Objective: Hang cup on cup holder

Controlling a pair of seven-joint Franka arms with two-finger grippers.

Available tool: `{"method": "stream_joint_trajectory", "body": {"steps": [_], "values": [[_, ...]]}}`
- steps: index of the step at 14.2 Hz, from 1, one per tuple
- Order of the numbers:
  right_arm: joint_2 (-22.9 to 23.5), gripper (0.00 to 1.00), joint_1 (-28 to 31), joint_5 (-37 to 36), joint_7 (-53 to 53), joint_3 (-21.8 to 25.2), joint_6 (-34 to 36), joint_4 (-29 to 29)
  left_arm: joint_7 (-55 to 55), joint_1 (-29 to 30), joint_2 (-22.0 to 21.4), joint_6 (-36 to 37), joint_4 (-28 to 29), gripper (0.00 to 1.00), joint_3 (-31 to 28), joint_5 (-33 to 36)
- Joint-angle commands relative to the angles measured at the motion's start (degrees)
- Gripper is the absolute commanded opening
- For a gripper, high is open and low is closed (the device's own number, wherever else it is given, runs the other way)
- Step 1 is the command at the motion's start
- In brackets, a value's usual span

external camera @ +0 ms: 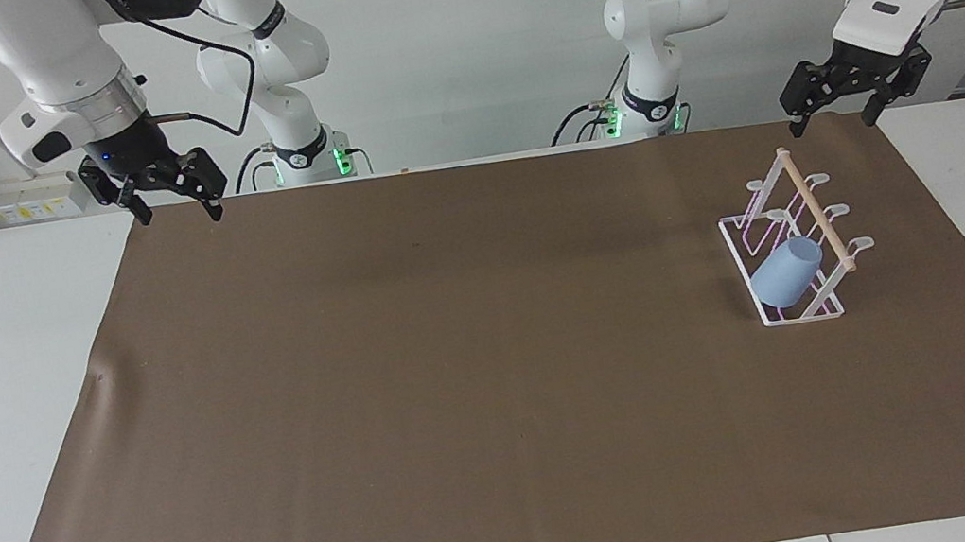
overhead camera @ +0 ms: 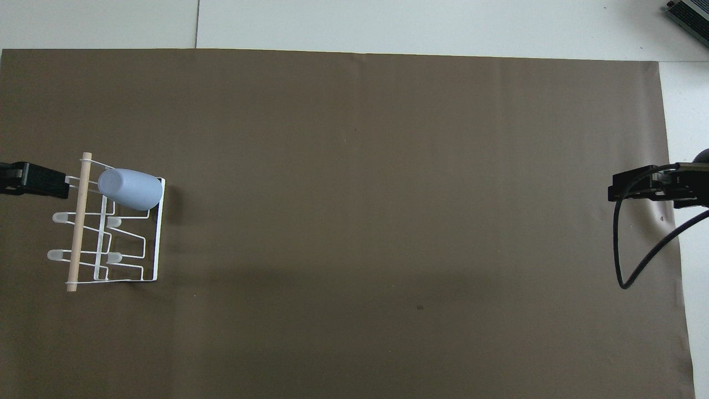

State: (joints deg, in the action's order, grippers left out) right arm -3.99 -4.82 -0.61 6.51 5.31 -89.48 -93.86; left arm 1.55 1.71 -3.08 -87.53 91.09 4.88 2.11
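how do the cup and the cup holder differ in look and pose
The cup is a solid light-blue tumbler, tilted, its base pointing up; the cup holder is an open white wire frame topped by a wooden rod. The cup hangs on a peg, while the cup holder stands on the brown mat. Both sit toward the left arm's end.

Two white glossy jointed arms, black bands at joints, silver wrist rings, black two-finger left claw [external camera: 832, 120] upper right of frame, black right claw [external camera: 178, 212] upper left, black cables looping off wrists, green lights at both bases, top centre.
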Motion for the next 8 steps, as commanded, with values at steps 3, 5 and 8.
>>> {"method": "stream_joint_trajectory", "body": {"steps": [3, 5, 8], "values": [[-1.46, 1.0, 0.42, -0.45, -1.33, 0.05, -1.14, -1.85, 0.64, -1.53, 0.26, 0.44, -1.0, 1.0, -1.45, 0.26], [-1.46, 1.0, 0.33, -0.45, -1.33, 0.05, -1.14, -1.85, 0.64, -1.53, 0.26, 0.08, -1.0, 1.0, -1.54, 0.26], [-1.46, 1.0, 0.42, -0.45, -1.33, 0.05, -1.14, -1.85, 0.64, -1.53, 0.18, 0.0, -0.92, 1.0, -1.45, 0.26]]}}
